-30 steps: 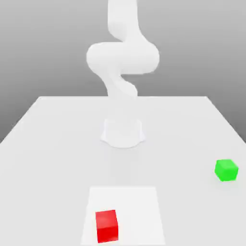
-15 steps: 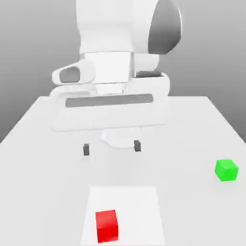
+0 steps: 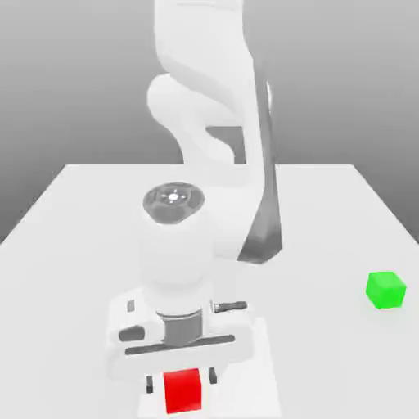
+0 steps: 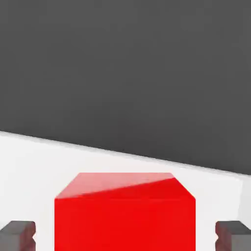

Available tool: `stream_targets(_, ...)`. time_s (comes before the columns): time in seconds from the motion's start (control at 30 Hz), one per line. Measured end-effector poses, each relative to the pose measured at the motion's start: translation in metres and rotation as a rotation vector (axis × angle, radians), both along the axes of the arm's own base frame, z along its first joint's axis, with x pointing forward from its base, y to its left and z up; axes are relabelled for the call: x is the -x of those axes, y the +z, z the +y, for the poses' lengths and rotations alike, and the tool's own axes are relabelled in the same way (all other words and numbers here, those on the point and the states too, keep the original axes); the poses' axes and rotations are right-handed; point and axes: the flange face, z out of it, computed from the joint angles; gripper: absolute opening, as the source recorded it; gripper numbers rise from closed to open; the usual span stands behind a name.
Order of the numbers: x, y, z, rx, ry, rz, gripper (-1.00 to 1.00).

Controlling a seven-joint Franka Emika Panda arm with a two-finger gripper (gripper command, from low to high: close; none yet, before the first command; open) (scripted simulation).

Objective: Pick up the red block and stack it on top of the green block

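The white arm is reaching down over the near part of the desk [image 3: 74,245], and its gripper [image 3: 180,380] is hanging directly above the red block [image 3: 183,390]. The jaws are standing apart, one dark fingertip [image 3: 149,384] on each side of the cube, with a gap between each tip and the cube's side faces. In the hand view, the red block [image 4: 125,213] is sitting centred between the two grey fingertips [image 4: 17,235], which are not touching it.

The red block is resting on a slightly brighter square patch [image 3: 266,376] of the desk, at the near edge, a little to the exterior view's left of centre. The green block [image 3: 385,290] is sitting by itself on the desk, well apart from the red one, farther back and toward the exterior view's right edge. Both cubes are lying flat on the surface.
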Motion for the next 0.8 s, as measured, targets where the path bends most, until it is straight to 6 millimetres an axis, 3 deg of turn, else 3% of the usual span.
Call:
stream_targets(0.13, 0.0, 0.0, 0.0, 0.0, 0.0, 0.0, -1.0)
stream_targets(0.3, 0.0, 0.054, 0.003, -0.002, 0.003, 0.0, -1.0)
stream_targets(0.43, 0.014, 0.068, 0.097, -0.024, 0.095, 0.005, -1.0)
stream_targets(0.53, 0.041, 0.076, 0.174, -0.034, 0.181, 0.01, -1.0)
stream_targets(0.63, 0.094, 0.084, 0.267, -0.035, 0.315, 0.014, -1.0)
stream_targets(0.8, 0.194, 0.095, 0.359, -0.017, 0.471, 0.01, -1.0)
